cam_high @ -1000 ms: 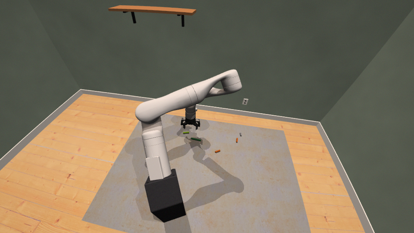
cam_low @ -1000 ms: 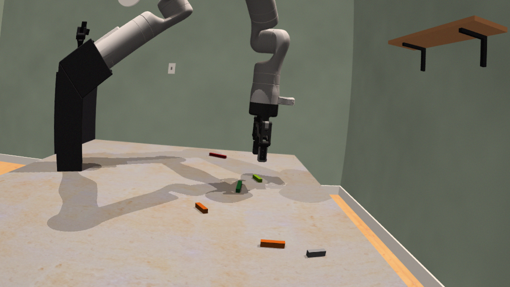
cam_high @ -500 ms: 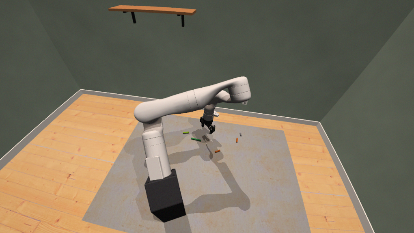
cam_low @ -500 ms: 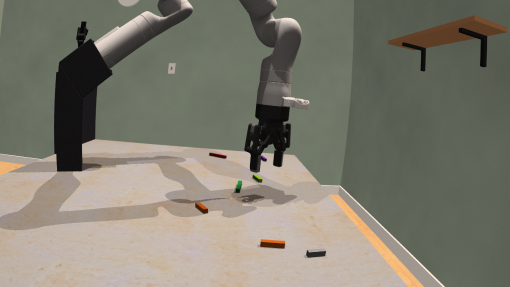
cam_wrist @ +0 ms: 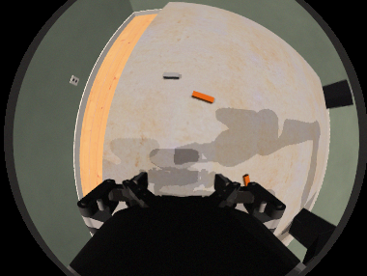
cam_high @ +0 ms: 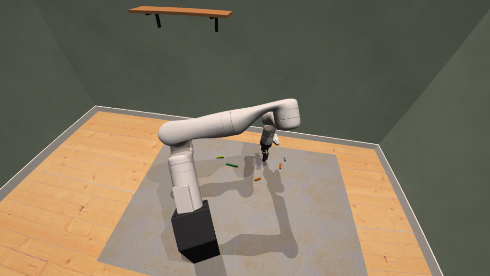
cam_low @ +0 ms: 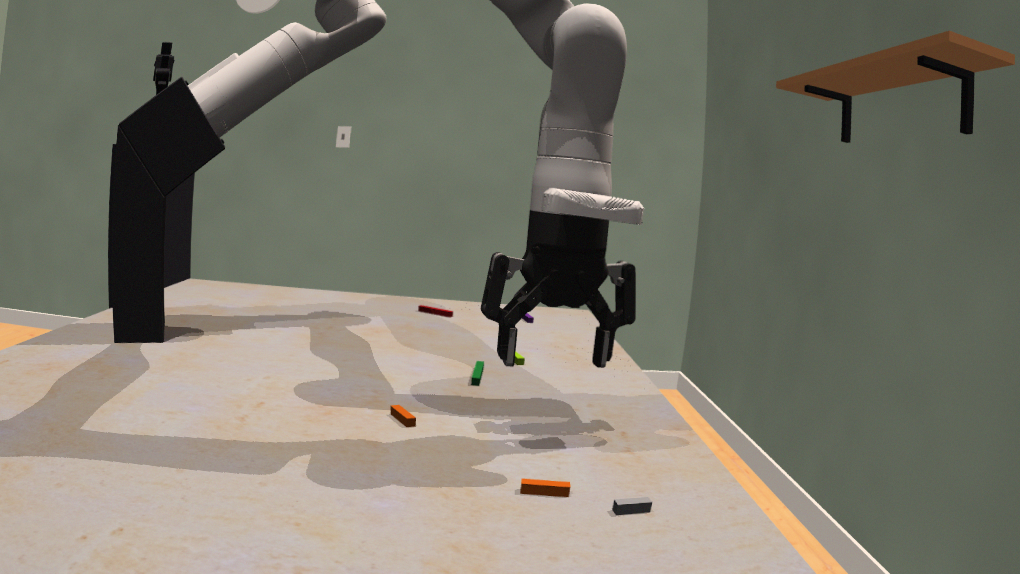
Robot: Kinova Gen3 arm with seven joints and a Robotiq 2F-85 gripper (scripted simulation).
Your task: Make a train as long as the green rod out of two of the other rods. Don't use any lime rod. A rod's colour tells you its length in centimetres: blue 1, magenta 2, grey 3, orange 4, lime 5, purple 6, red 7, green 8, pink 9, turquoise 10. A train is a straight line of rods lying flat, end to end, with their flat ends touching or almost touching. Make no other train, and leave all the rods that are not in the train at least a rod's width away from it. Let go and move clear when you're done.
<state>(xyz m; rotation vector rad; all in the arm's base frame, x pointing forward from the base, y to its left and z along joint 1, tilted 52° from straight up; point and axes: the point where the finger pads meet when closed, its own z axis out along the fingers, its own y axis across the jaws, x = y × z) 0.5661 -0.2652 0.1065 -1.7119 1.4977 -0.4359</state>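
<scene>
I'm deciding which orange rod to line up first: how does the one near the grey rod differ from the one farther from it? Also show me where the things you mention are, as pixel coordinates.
The orange rod near the grey rod [cam_high: 280,166] [cam_low: 544,488] [cam_wrist: 203,96] shows whole in the wrist view; the farther orange rod [cam_high: 257,179] [cam_low: 403,416] [cam_wrist: 246,179] is partly hidden there. They point different ways. Both lie flat.

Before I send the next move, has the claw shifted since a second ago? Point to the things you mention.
Yes. In the top view the claw [cam_high: 264,159] [cam_low: 555,365] [cam_wrist: 181,180] went right, from beyond the lime rod [cam_high: 220,156] [cam_low: 519,359] toward the grey rod [cam_high: 284,159] [cam_low: 631,506] [cam_wrist: 172,76].
</scene>
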